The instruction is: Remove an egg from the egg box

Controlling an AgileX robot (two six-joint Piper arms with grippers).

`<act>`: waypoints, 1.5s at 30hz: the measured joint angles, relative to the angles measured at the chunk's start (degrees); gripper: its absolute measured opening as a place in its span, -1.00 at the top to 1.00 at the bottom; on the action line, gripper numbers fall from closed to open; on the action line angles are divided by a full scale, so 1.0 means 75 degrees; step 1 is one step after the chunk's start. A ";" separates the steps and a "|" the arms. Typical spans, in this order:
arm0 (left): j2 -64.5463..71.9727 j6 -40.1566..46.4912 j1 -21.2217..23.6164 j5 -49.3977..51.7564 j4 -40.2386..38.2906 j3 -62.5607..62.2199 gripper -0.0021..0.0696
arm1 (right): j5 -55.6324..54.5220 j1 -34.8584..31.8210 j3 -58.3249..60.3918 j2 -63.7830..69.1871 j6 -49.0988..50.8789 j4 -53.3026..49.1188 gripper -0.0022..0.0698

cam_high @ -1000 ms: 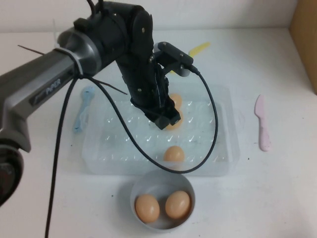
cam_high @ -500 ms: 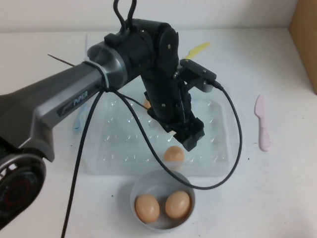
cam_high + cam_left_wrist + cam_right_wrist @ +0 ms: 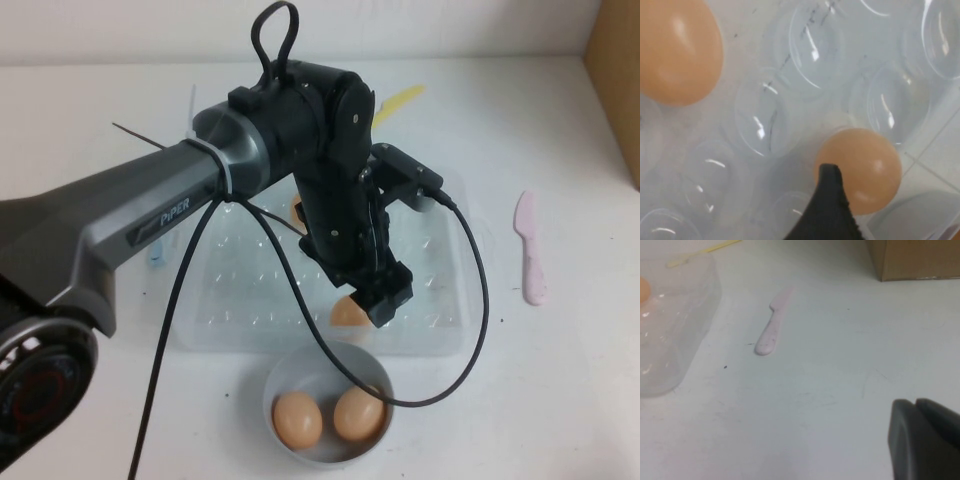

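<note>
**Left pincer poised over the front-row egg**

The left pincer (image 3: 385,305) sits low in the middle of the high view, directly above a small smooth tan-orange egg (image 3: 347,311) that rests in a front-row cup of the large clear plastic egg box (image 3: 215,300). In the left wrist view one dark fingertip (image 3: 827,210) lies against the near side of that egg (image 3: 862,167); the other finger is out of sight, but the jaws are spread wide. A second egg (image 3: 677,50) fills the upper left of that view.

The egg is light, rigid yet brittle, and its rounded shell looks slippery. The safest hold is probably across its widest middle, with gentle pressure and a straight lift out of the cup.

Two more eggs lie in the round grey-blue bowl (image 3: 285,375) at the bottom centre, just in front of the box.

The right pincer (image 3: 925,440) hangs over bare white bench (image 3: 815,390), closed and holding nothing, near a pale pink plastic knife (image 3: 771,332).
</note>
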 joint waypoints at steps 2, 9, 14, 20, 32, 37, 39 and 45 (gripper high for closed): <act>0.0000 -0.0043 0.0000 0.0000 0.0000 0.0000 -0.46 | 0.0000 0.0000 0.0000 0.0000 0.0000 0.0000 0.99; 0.0038 -0.0579 0.0047 -0.0084 0.0147 0.0003 -0.45 | 0.0000 0.0000 0.0000 0.0000 0.0000 0.0000 0.99; 0.0135 -0.1237 0.0232 -0.0120 0.0348 0.0029 -0.36 | 0.0000 0.0000 0.0000 0.0000 0.0000 0.0000 0.99; 0.0147 -0.1460 0.0293 -0.0120 0.0127 0.0029 -0.32 | 0.0000 0.0000 0.0000 0.0000 0.0000 0.0000 0.99; 0.0213 -0.1519 0.0293 -0.0138 -0.0275 0.0029 -0.30 | 0.0000 0.0000 0.0000 0.0000 0.0000 0.0000 0.99; 0.0394 -0.1500 0.0293 -0.0138 -0.0275 0.0029 -0.30 | 0.0000 0.0000 0.0000 0.0000 0.0000 0.0000 0.99; 0.0430 -0.1487 0.0293 -0.0138 -0.0275 0.0029 -0.30 | 0.0000 0.0000 0.0000 0.0000 0.0000 0.0000 0.99; 0.0524 -0.1327 0.0293 -0.0138 -0.0261 0.0029 -0.30 | 0.0000 0.0000 0.0000 0.0000 0.0000 0.0000 0.99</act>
